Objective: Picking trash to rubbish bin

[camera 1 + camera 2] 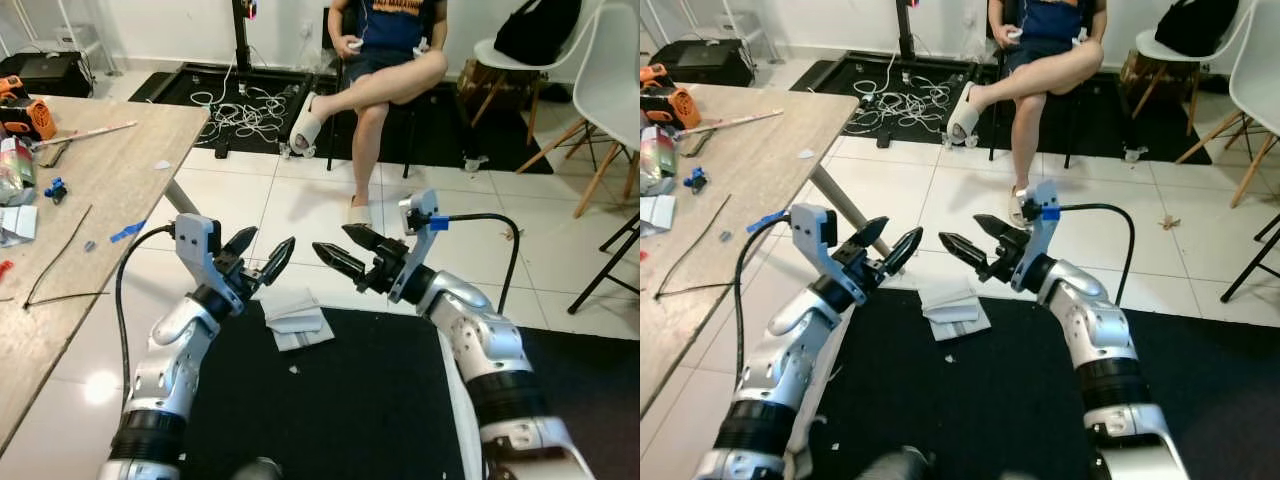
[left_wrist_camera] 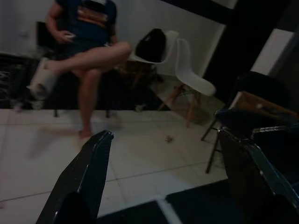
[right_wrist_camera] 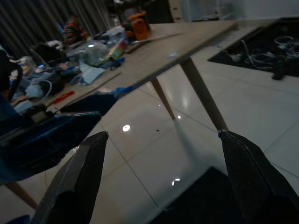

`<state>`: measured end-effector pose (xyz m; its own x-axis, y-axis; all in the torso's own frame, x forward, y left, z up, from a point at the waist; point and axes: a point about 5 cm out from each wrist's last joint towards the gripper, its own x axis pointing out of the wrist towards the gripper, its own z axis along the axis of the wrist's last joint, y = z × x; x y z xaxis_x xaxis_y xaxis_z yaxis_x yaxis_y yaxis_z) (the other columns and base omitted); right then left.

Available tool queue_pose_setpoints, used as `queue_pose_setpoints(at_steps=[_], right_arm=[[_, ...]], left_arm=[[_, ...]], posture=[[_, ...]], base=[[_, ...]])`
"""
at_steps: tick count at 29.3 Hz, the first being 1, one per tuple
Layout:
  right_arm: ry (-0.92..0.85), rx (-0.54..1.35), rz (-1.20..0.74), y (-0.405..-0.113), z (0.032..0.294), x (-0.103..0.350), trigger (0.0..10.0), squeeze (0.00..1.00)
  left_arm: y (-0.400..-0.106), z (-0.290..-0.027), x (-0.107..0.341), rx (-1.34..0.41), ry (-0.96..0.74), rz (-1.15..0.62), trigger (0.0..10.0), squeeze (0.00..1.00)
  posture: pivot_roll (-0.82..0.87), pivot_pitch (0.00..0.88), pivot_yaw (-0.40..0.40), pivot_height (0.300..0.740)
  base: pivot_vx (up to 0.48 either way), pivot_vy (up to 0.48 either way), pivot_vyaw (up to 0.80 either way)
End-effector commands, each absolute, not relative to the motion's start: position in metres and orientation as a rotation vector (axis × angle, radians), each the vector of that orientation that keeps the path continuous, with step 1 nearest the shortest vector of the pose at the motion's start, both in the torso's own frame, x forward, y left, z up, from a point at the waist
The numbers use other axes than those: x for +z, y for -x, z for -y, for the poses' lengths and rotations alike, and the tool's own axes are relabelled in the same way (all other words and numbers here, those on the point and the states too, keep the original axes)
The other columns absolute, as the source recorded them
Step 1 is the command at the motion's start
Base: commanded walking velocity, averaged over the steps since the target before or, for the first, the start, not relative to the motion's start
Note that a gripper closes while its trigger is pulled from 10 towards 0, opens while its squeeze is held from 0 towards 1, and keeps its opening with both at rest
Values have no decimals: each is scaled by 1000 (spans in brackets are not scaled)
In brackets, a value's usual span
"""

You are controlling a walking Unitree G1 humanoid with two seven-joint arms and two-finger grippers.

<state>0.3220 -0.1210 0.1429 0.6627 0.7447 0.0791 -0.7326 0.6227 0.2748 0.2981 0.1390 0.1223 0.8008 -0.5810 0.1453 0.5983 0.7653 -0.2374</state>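
The black floor mat [image 1: 380, 400] is lying nearest, under both raised arms. The left pincer [image 1: 258, 257] and right pincer [image 1: 345, 252] are hovering wide apart and empty, probably lining up. Folded white paper trash [image 1: 295, 315] is resting just below, between them.

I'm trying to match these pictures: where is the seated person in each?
Left eye view: person, top centre.
Right eye view: person, top, right of centre.
Left wrist view: person, upper left.
Right wrist view: faces the wooden table.
Shared landmark: white chair bearing a black bag.
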Motion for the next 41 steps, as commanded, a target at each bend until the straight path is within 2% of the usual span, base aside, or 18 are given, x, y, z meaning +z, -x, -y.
queue_pose_setpoints(at_steps=[1, 14, 41], right_arm=[[-279, 854, -28, -320, 118, 144, 10000, 0], [-190, 837, -19, -317, 111, 145, 10000, 0], [-194, 828, -15, -316, 109, 145, 10000, 0]], left_arm=[[-297, -141, 123, -641, 269, 67, 10000, 0], [-295, -145, 123, -640, 260, 60, 10000, 0], [-294, -147, 124, -644, 261, 55, 10000, 0]], posture=[[16, 0, -20, 740], [36, 0, 1, 740], [41, 0, 5, 740]], base=[[0, 0, 719], [0, 0, 722], [0, 0, 721]])
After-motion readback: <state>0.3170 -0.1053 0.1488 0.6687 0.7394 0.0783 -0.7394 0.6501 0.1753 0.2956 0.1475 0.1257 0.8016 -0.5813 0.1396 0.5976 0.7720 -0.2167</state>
